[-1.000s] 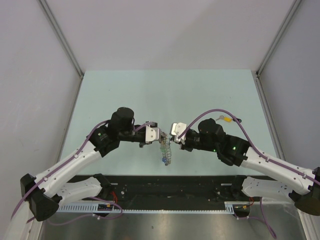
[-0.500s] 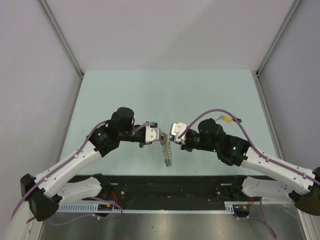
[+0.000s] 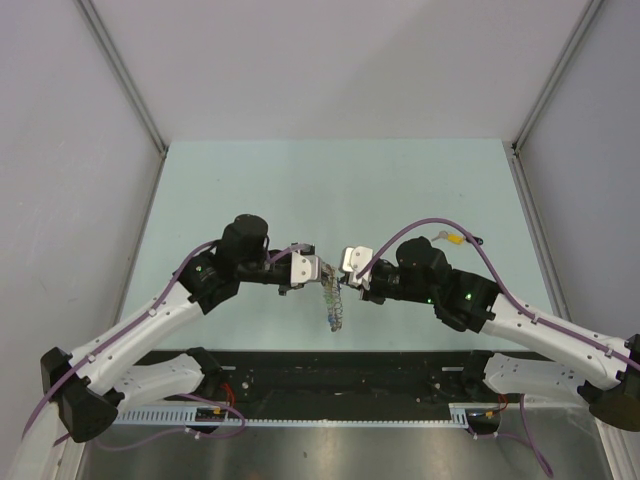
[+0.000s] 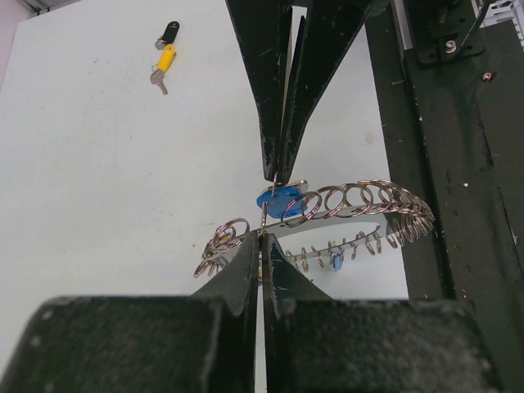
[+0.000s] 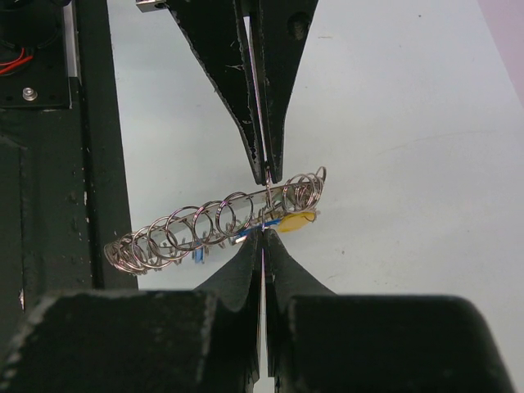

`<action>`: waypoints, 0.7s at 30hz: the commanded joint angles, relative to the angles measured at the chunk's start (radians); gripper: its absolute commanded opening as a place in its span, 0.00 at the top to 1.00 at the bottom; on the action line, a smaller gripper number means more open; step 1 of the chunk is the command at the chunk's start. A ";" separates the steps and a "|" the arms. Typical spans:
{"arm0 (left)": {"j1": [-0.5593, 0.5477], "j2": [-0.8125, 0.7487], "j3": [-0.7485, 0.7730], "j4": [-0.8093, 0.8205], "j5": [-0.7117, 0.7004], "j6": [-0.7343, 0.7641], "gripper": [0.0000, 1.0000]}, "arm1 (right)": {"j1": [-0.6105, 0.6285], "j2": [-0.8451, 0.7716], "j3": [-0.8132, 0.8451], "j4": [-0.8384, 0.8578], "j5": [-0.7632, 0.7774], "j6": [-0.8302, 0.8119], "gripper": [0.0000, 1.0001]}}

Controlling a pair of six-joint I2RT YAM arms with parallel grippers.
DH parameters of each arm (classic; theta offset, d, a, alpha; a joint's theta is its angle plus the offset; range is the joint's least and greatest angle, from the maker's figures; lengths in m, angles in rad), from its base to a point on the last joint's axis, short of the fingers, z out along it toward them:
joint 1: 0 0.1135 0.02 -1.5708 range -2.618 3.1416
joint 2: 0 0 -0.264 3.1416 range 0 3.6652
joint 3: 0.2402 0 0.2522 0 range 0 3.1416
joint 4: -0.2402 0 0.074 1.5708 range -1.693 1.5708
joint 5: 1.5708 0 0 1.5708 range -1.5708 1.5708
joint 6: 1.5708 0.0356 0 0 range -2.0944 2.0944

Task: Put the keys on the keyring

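One keyring [image 3: 335, 300], hung in the air over the near part of the table [image 3: 300, 190], blue key [image 4: 278, 202] dangling from its coil. Pinched at one end by left claw [image 4: 262, 237] and at the other by right claw [image 4: 277, 173], both clamped fully shut, tips nearly touching. Best handled gently: steady one side, twist the other, part the wire without stretching it. Yellow key [image 4: 166, 59] lying well apart.

Pale green table [image 3: 300, 180]; grey walls [image 3: 340, 60] around it (black rail [image 3: 340, 375] nearest).
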 commanded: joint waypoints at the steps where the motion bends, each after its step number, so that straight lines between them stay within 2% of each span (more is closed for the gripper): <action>1: -0.005 -0.029 0.012 0.057 0.044 0.018 1.00 | 0.005 -0.007 0.036 0.032 0.011 0.006 1.00; 21: -0.005 -0.031 0.012 0.058 0.060 0.018 1.00 | 0.005 -0.001 0.037 0.036 0.004 0.009 1.00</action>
